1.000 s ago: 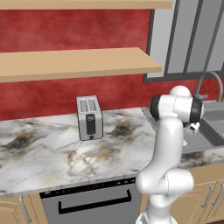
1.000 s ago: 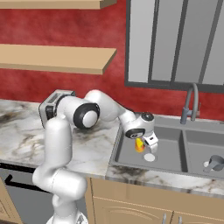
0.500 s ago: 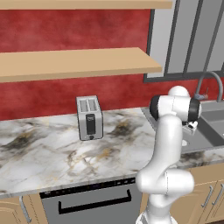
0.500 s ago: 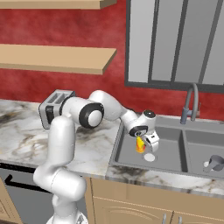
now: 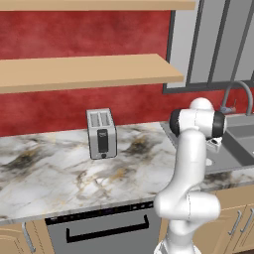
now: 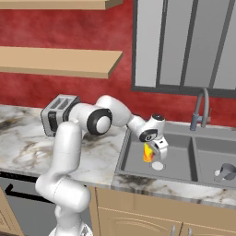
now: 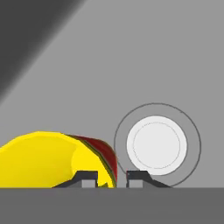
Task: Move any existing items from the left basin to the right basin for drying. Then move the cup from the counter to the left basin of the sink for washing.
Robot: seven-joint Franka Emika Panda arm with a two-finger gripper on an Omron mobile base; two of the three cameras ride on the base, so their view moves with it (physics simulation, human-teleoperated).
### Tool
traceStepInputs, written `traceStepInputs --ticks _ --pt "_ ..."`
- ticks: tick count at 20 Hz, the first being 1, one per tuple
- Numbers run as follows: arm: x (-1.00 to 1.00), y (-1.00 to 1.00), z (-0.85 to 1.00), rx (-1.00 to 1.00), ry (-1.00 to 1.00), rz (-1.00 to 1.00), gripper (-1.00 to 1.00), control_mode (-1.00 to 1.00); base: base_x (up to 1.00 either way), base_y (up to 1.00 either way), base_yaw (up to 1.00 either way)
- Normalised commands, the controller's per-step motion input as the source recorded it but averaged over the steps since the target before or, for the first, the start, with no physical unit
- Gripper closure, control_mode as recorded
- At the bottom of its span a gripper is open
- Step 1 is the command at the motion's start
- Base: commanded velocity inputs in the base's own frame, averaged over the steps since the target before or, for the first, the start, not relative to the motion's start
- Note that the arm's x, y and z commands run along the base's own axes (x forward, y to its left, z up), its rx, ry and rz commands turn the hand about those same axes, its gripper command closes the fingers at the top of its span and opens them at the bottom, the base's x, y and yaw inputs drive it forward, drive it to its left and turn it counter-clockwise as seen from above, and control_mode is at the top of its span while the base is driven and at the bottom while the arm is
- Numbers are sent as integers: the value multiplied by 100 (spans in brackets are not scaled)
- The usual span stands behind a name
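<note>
**In the left basin: cup at the pincer tips**

Between the tips of the gripper [image 6: 152, 154], parted a little, sits the rim of the cup [image 6: 148, 152], yellow with a red-orange mark; whether they grip it I cannot tell. It is low inside the left basin [image 6: 173, 159], beside the round white drain [image 7: 156, 145]. Across the divider, a grey mug [image 6: 225, 172] lies in the right basin [image 6: 207, 156]. Beyond stands the tap [image 6: 201, 109]; on the counter [image 6: 99, 154], the toaster [image 6: 56, 113].

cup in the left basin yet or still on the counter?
In the left basin. The yellow cup sits low inside it beside the drain, at the gripper. Whether it rests on the floor: cannot tell.
</note>
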Motion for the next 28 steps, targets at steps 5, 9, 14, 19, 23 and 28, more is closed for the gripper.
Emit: traceStepInputs --ticks 5,9,14,19,23,28 --pt "-2 0 21 0 1 0 -100 -100 0 0 0" --pt "-15 0 40 0 0 0 -100 -100 0 0 0" --pt "-26 0 52 0 0 0 -100 -100 0 0 0" --pt "-25 0 57 0 0 0 -100 -100 0 0 0" --pt "-21 12 44 0 0 0 -100 -100 0 0 0" --pt "-26 30 37 0 3 0 -100 -100 0 0 0"
